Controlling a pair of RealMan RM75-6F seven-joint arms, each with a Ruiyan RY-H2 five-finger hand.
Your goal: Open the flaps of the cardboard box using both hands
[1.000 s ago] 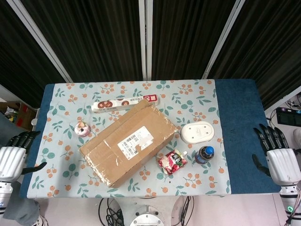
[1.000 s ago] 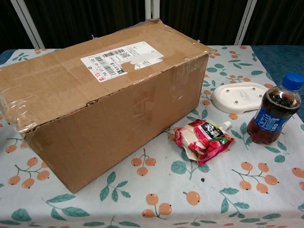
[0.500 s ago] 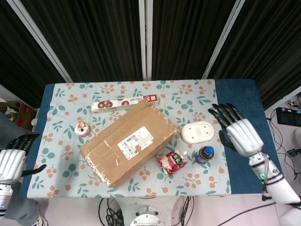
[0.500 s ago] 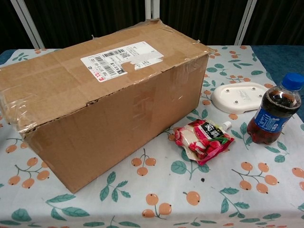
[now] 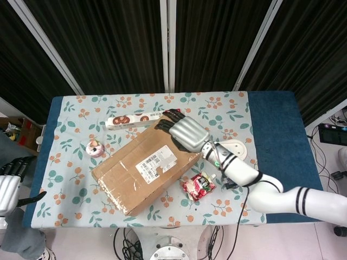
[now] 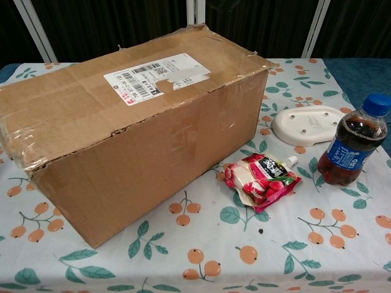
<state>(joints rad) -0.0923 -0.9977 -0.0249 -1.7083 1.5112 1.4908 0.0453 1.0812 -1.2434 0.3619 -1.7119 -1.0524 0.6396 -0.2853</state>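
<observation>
On the flowered tablecloth (image 5: pixel 70 116) the cardboard box (image 5: pixel 147 164) lay taped shut, contents hidden. Over its far corner hovered the right hand (image 5: pixel 183 130), fingers half closed and empty; a second before it had hung beyond the table's right edge. The left hand (image 5: pixel 11 184) stayed off-table, empty, fingers apart.

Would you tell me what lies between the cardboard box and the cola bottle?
In the chest view, a red drink pouch lies between the cardboard box and the cola bottle.
</observation>
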